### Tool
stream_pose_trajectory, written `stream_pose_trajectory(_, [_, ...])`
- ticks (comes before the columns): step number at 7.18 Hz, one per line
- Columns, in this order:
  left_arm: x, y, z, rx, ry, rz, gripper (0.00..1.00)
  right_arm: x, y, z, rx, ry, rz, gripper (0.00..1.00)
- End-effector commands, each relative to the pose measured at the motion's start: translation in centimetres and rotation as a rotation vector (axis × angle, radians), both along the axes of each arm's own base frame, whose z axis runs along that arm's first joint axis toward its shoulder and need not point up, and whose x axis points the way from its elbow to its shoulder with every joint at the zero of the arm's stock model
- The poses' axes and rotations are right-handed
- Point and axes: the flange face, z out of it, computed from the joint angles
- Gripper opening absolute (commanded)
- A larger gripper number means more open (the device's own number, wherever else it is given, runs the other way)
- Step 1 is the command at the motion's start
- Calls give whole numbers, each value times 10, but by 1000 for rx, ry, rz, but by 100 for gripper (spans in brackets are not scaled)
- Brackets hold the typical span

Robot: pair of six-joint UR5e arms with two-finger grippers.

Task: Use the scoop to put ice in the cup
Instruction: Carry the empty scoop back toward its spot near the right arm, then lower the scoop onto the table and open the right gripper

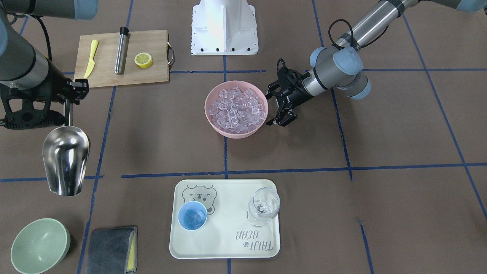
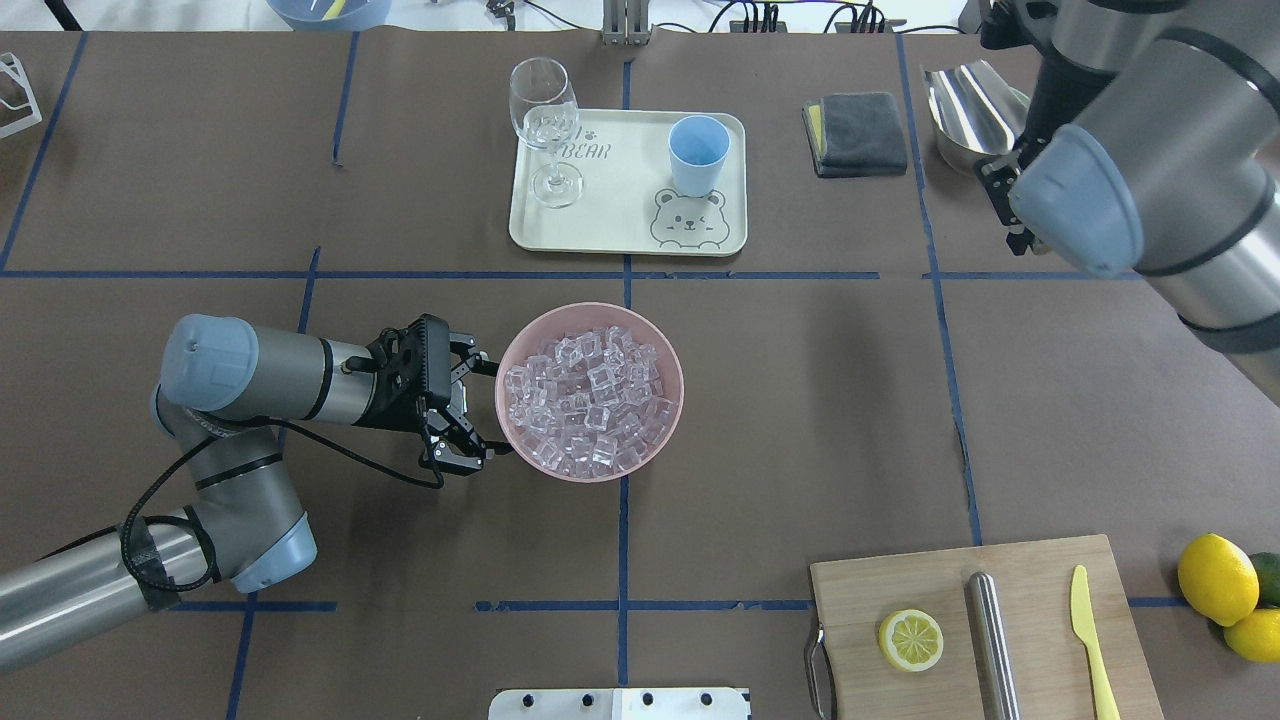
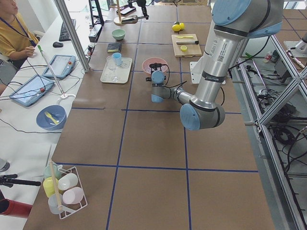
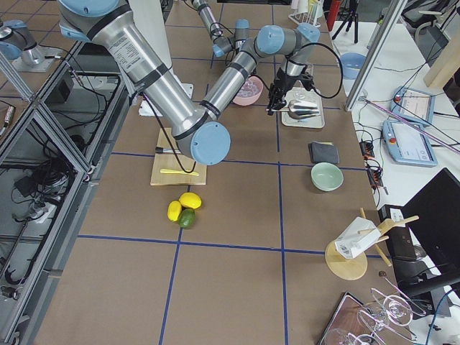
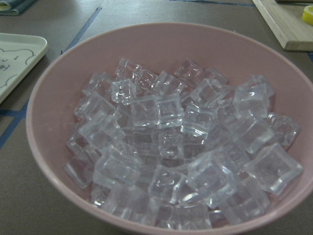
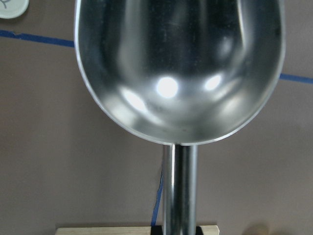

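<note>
The ice (image 1: 237, 108) is a heap of clear cubes in a pink bowl (image 1: 228, 133) at mid-table; it fills the left wrist view (image 5: 171, 147). My left gripper (image 1: 271, 106) is open and empty, its fingers spread beside the bowl's rim, as the overhead view (image 2: 492, 412) also shows. My right gripper (image 1: 69, 102) is shut on the rod handle of the steel scoop (image 1: 66, 160), held in the air, trough roughly level, open side up. The trough (image 6: 178, 68) is empty. The light-blue cup (image 1: 192, 215) stands on a cream tray (image 1: 228, 243) with a few cubes inside.
A clear goblet (image 1: 263, 205) stands on the tray next to the cup. A pale-green bowl (image 1: 40, 245) and a grey cloth (image 1: 111, 249) lie below the scoop. A cutting board (image 1: 152, 76) holds a yellow knife, a steel cylinder (image 1: 121, 49) and a lemon half.
</note>
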Motion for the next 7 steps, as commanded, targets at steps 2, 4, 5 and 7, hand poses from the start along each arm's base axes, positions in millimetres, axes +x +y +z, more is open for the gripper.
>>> stream_pose_trajectory(2, [-1,0,-1,2,7,0,99,-19,78,32,-105,35,109,0])
stream_pose_trajectory(4, [-2,1,2,0,5,0,99,-29,104,85,-86,23,97,0])
stream_pose_trajectory(5, [-2,1,3,-1,3,0,99,-35,118,114,-66,19,157,0])
stream_pose_trajectory(7, [-1,2,3,-1,2,1,99,-52,143,157,-53,21,209,0])
